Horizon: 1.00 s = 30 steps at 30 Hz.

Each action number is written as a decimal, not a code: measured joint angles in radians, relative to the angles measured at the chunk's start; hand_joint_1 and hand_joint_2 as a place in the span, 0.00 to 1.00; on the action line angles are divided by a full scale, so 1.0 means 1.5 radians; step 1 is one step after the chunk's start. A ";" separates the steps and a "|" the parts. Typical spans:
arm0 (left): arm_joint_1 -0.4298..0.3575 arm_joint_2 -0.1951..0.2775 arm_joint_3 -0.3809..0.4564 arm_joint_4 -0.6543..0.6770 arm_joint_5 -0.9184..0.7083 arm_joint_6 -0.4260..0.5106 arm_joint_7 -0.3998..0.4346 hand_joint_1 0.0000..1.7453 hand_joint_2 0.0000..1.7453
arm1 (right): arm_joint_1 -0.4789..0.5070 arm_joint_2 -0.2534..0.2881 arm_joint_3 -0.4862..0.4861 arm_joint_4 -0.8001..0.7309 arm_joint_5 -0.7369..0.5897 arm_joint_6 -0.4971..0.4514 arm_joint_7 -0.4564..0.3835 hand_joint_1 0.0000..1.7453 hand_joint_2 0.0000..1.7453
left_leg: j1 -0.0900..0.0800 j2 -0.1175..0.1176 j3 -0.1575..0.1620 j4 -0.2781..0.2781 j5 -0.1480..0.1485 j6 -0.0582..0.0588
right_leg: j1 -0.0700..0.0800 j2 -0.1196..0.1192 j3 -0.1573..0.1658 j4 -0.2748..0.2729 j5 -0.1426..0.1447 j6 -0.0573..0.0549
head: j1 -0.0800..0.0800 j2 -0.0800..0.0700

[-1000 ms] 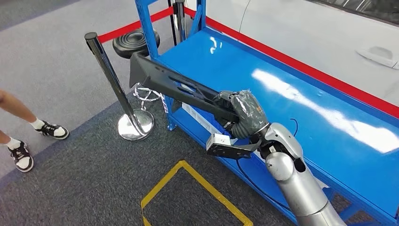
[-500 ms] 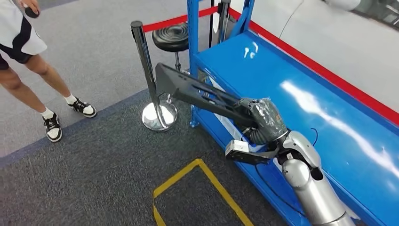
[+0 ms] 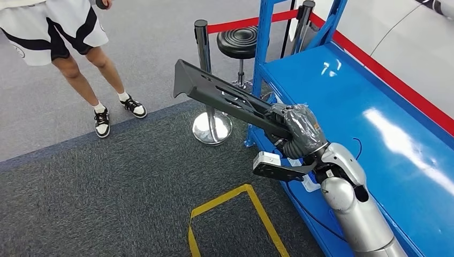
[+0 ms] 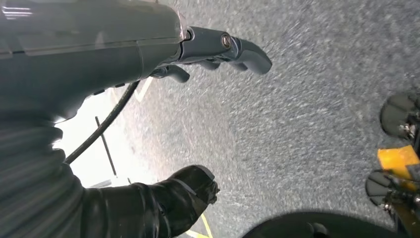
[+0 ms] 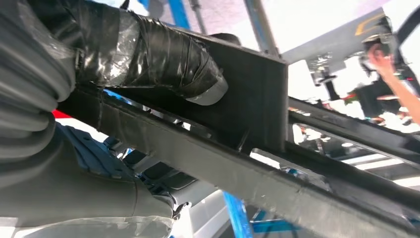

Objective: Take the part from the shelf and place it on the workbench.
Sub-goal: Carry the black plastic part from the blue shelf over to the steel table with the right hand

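the long black part (image 3: 225, 99) was judged stiff, moulded and fairly light but lever-prone, being gripped at one end by the right hand (image 3: 297, 131), fingers wrapped tight, its far end out over the carpet beside the blue shelf (image 3: 342, 91). a more central hold was judged steadier. the left hand (image 4: 218, 47) hung empty, fingers apart.

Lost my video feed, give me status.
Right hand grips black part, off the blue shelf. Left hand open over carpet. Post, stool, person close ahead.
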 joint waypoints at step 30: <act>0.004 -0.019 0.000 -0.054 -0.001 -0.049 -0.019 0.00 1.00 | -0.030 -0.001 0.001 -0.023 -0.002 0.013 0.020 1.00 1.00 | -0.001 -0.009 -0.005 -0.006 0.013 0.003 | 0.003 0.014 -0.004 0.006 -0.001 0.001 | -0.002 0.000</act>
